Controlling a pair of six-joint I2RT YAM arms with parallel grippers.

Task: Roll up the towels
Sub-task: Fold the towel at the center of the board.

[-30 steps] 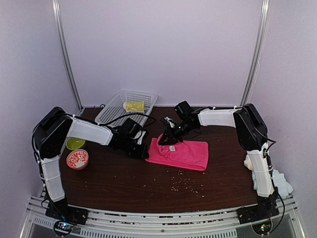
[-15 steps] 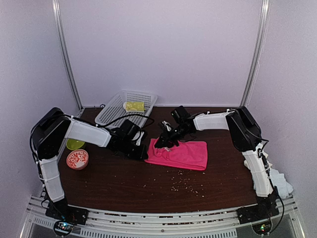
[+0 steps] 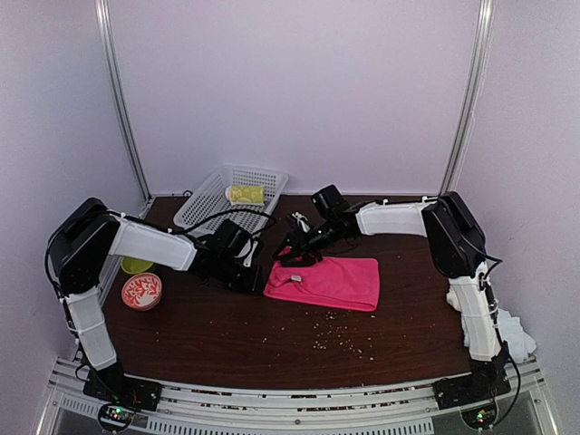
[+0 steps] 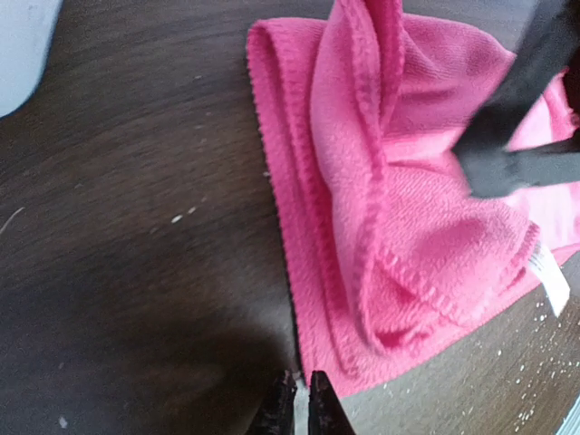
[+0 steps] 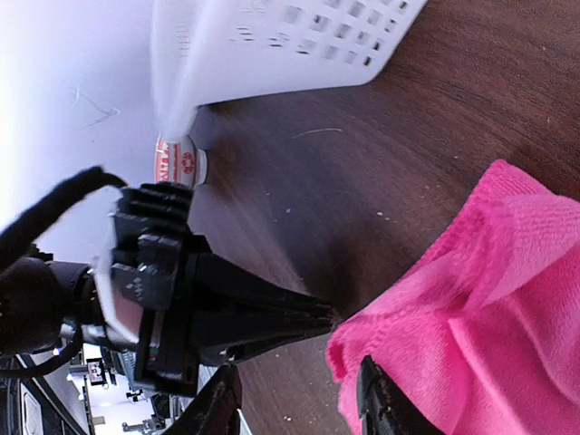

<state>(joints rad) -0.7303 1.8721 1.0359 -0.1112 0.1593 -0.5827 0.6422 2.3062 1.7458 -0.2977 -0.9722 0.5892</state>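
The hot-pink towel lies on the dark table, loosely folded over itself along its left side. My left gripper lies low at the towel's left corner, its tips pressed together on the hem there. My right gripper hovers over the towel's far-left part and is open. One finger is over the pink cloth and nothing sits between the two. A lime-yellow towel sits in the white basket.
A red-and-white bowl and a green dish stand at the table's left edge. Crumbs dot the near middle of the table. Pale cloths lie off the table's right side by the right arm's base.
My right gripper has opened and let go of the pink fold, which now lies lower on the towel. The gripper drew back slightly toward the far side. The left arm moved slightly to the left.
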